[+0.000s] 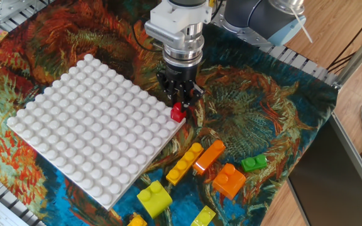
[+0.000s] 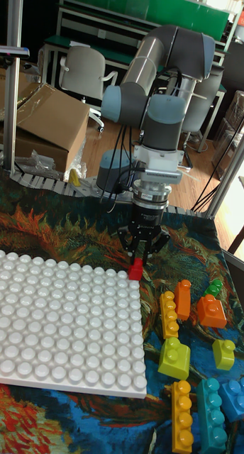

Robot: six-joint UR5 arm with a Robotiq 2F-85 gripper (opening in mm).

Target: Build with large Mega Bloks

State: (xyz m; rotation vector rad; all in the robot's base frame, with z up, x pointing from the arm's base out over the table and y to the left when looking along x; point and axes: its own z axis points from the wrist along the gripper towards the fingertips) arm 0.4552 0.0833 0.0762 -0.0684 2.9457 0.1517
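My gripper point(image 1: 180, 104) point(image 2: 138, 257) points straight down, shut on a small red one-stud block point(image 1: 178, 112) point(image 2: 137, 269). The block sits at the right corner of the white studded baseplate point(image 1: 87, 125) point(image 2: 58, 319), just at its edge. Loose Mega Bloks lie on the cloth to the right: a yellow bar point(image 1: 185, 163) point(image 2: 168, 314), an orange bar point(image 1: 208, 156) point(image 2: 183, 299), an orange brick point(image 1: 229, 180) point(image 2: 209, 311), a green piece point(image 1: 254, 163) point(image 2: 214, 288) and a lime-yellow brick point(image 1: 154, 198) point(image 2: 174, 357).
A patterned cloth point(image 1: 263, 107) covers the table. More bricks lie near the front: a yellow one point(image 1: 203, 216) point(image 2: 223, 353), a yellow bar point(image 2: 181, 416) and a teal bar point(image 2: 211, 414). A metal frame post point(image 1: 357, 56) rises at the right. Cardboard boxes point(image 2: 51, 120) stand behind.
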